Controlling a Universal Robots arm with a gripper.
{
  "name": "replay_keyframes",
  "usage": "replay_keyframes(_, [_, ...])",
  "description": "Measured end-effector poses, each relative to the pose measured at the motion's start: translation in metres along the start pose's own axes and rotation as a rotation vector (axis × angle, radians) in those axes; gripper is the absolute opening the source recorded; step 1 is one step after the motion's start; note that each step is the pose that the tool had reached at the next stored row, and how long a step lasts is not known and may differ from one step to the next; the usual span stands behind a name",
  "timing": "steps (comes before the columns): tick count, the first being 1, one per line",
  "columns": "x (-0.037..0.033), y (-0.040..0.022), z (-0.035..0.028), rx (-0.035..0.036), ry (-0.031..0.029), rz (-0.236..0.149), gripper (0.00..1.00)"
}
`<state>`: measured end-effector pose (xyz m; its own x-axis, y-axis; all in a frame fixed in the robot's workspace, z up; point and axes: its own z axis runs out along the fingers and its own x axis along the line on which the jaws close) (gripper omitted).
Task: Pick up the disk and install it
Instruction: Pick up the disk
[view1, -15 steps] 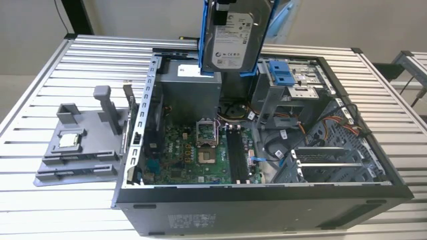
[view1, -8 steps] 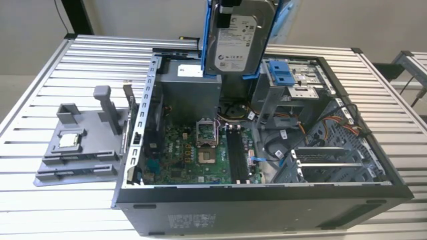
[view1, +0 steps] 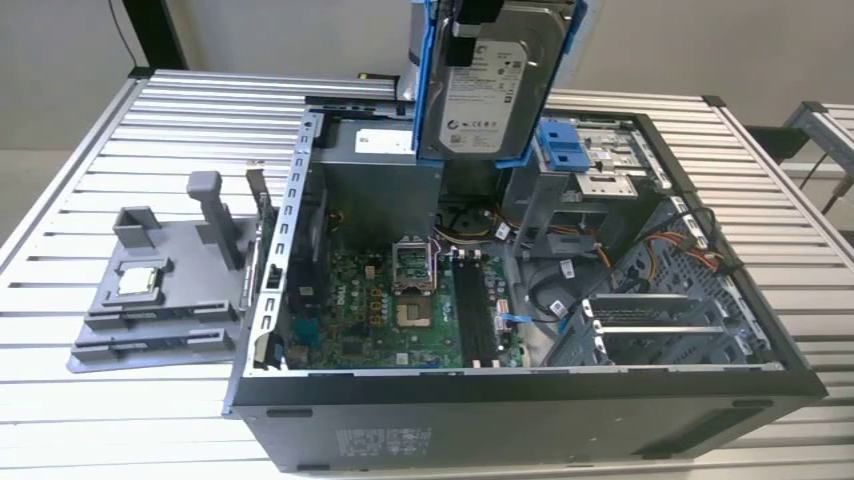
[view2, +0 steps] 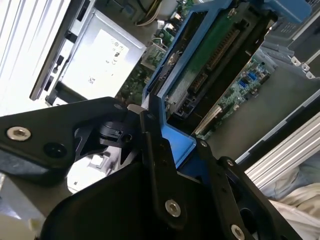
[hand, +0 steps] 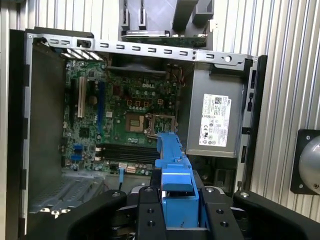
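The disk (view1: 487, 90), a silver-grey drive with a white label in a blue bracket, hangs upright above the back of the open computer case (view1: 534, 395). In the second wrist view its green circuit-board underside (view2: 200, 65) faces the camera. My gripper (hand: 177, 200) is shut on the blue bracket (hand: 172, 165) at the drive's upper end, black fingers (view2: 155, 145) on either side of it. Below the disk lie the motherboard (hand: 130, 115) and, toward the exterior view's right, the drive bay with blue tabs (view1: 567, 145).
The case lies on its side on a slatted aluminium table (view1: 134, 130). A silver power supply (hand: 215, 120) sits at the case's back. A grey fixture (view1: 174, 300) holding a small square chip (view1: 140, 280) stands at the exterior view's left.
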<state>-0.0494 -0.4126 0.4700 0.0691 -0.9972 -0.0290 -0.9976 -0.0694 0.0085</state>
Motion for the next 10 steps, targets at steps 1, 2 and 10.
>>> replay_keyframes(1, [0.0022,-0.0009,0.0000,-0.0001,0.0001,0.000,0.00])
replay_keyframes(2, [0.0043,-0.0018,0.0001,0.0000,0.0000,0.000,0.00])
replay_keyframes(10, [0.0207,-0.0106,0.0002,0.0000,0.0000,0.000,0.00])
